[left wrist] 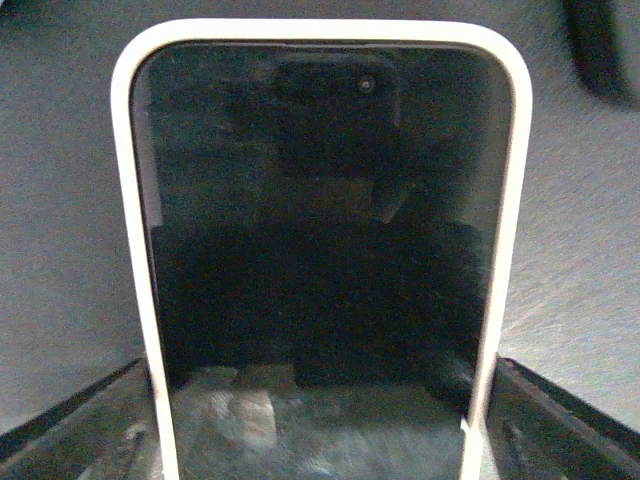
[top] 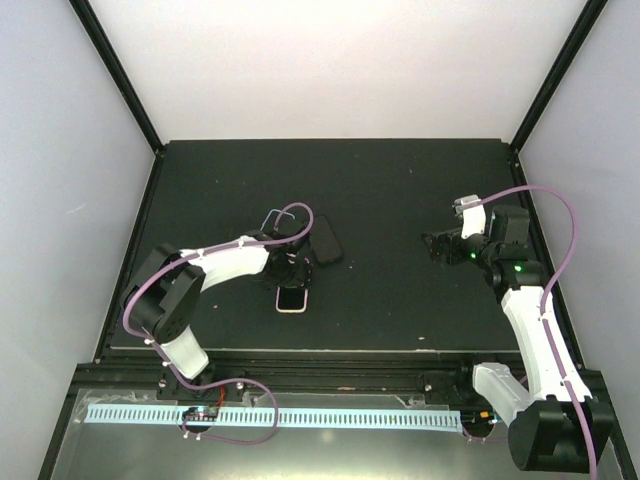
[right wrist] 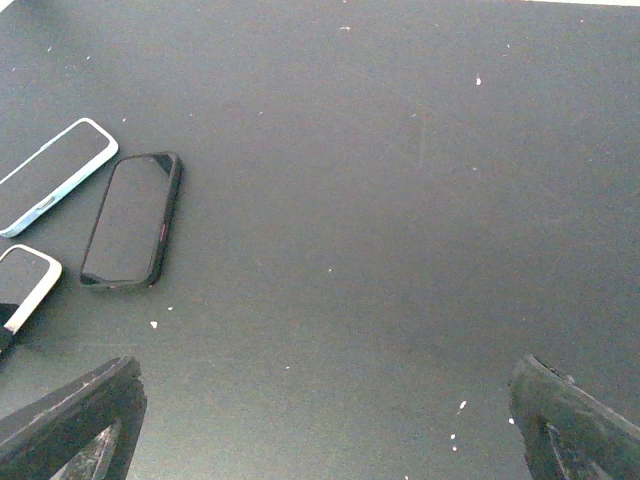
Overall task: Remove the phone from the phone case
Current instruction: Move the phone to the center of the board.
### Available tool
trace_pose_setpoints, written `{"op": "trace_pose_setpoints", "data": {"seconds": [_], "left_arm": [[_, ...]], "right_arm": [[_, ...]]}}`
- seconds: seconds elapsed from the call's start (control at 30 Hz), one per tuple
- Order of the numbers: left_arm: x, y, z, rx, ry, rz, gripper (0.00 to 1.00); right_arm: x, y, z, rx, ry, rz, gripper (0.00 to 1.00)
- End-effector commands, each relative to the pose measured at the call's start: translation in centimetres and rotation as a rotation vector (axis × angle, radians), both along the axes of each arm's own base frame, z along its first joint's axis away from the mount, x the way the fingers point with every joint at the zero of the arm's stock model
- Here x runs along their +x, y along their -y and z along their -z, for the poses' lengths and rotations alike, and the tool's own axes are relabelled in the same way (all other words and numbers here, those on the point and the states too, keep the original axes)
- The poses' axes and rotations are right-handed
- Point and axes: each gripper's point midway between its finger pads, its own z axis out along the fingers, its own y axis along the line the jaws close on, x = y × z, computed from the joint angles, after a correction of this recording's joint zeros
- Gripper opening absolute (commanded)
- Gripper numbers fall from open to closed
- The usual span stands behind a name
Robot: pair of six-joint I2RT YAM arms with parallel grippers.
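The pale blue phone case lies at the middle left of the mat, partly under my left arm's cable. It also shows in the right wrist view; I cannot tell whether it is empty. The phone, black with a thin pinkish edge, lies bare just right of the case. My left gripper is opening around a white-rimmed phone, which lies on the mat in front of the case. My right gripper is open and empty, well to the right.
The black mat has raised black rails at its left, right and front edges. The white-rimmed phone's corner shows at the left edge of the right wrist view. Small white specks lie on the mat.
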Motion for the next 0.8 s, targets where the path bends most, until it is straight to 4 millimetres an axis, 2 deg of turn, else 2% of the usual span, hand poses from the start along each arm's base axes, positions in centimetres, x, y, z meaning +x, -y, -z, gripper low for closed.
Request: {"op": "trace_pose_setpoints", "data": {"seconds": [0.0,0.03,0.23,0.43,0.5,0.6,0.7,0.77], "left_arm": [[1.8,2.4,-0.3,-0.120,0.015,-0.026,0.95],[1.6,2.2,-0.4,-0.114,0.013,-0.025,0.98],[-0.9,-1.2,-1.4,-0.036,0.019,-0.055,0.99],[-3.6,-1.9,-0.7,-0.057,-0.010,-0.007,0.99],[-3.9,-1.0,-0.6,-0.093,-0.015,0.024,0.99],[-4.1,1.6,-0.7,-0.156,-0.016,0.087,0.99],[-4.0,4.9,-0.8,-0.197,-0.009,0.159,0.99],[-3.7,8.1,-1.9,-0.243,0.007,0.211,0.99]], "right_arm": [[0.4,0.3,-1.8,-0.013,0.063,0.008,1.00],[0.3,0.3,-1.8,-0.015,0.064,0.007,1.00],[0.3,0.2,-1.9,-0.015,0.068,-0.006,1.00],[0.3,-0.3,-1.5,0.002,0.048,-0.030,1.00],[0.3,-0.3,-1.5,0.001,0.044,-0.032,1.00],[0.4,-0.2,-1.3,-0.003,0.041,-0.027,1.00],[0.5,0.0,-1.2,-0.008,0.039,-0.020,1.00],[0.6,0.2,-0.9,-0.016,0.031,-0.008,1.00]]}}
